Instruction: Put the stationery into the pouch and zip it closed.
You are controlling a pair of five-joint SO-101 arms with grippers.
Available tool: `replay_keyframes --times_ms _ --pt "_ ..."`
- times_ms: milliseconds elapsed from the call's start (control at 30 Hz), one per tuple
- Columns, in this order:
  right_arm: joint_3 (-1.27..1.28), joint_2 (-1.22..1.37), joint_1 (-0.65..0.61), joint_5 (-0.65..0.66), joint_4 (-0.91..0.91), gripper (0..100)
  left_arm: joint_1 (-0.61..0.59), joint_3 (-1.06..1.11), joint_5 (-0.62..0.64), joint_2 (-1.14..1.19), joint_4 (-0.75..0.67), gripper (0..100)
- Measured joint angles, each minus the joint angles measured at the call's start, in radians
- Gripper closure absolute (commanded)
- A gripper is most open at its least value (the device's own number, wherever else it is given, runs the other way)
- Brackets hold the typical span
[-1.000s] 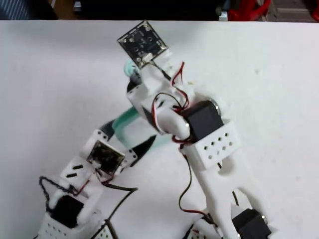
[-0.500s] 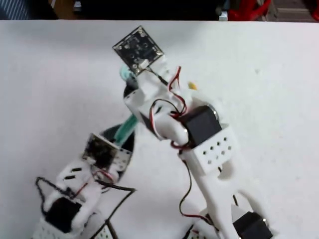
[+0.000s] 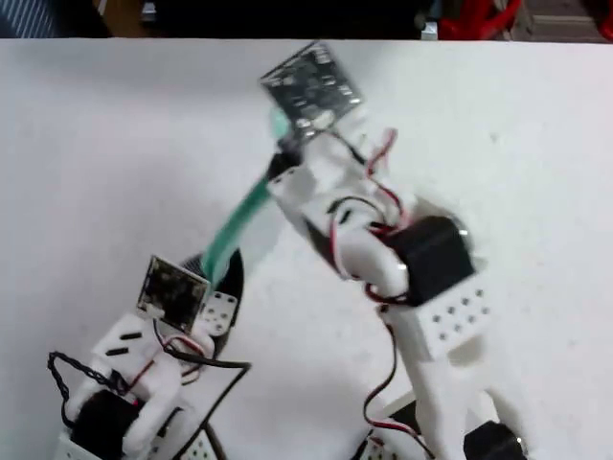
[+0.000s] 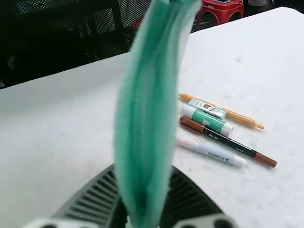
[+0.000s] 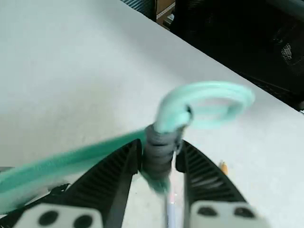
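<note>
Four items lie side by side on the white table (image 4: 61, 142), touching or nearly so: a yellow pen (image 4: 237, 116), a green-labelled white tube (image 4: 209, 119), a brown marker (image 4: 228, 142) and a white pen (image 4: 211, 152). We hold the mint-green pouch (image 3: 235, 216) between both arms, well apart from them. Our left gripper (image 4: 142, 213) is clamped on one end of it, the pouch rising edge-on from between the jaws. Our right gripper (image 5: 159, 164) is closed on the grey collar (image 5: 159, 149) at the other end, just under the mint loop (image 5: 209, 102). The pouch looks light and limp to us: thin fabric that will sag and fold unless kept taut, so gripping the two ends seems the right hold, though the small collar could slip from the jaws under a hard pull. Whether its zip is open we cannot tell. The pens look light, stiff and smooth, likely to roll; we judge each is best pinched across the middle of its barrel
</note>
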Motion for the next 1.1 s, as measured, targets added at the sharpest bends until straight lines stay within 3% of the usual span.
replay_keyframes --times_ms 467,533,667,767,1100 --pt "-0.054 -0.009 0.028 0.008 0.094 76.5 -0.011 0.002 0.003 0.0 -0.02 98" --pt "-0.054 -0.009 0.028 0.075 0.114 76.6 -0.026 0.002 0.003 0.0 -0.02 98" --pt "-0.031 -0.009 -0.034 0.333 0.161 79.6 -0.071 0.002 0.005 0.0 -0.02 98" --pt "0.017 -0.009 -0.049 0.371 0.158 80.0 -0.078 0.002 0.006 0.0 -0.02 98" --pt "0.33 -0.008 -0.084 0.299 -0.204 74.1 -0.08 0.002 0.006 0.0 -0.02 98"
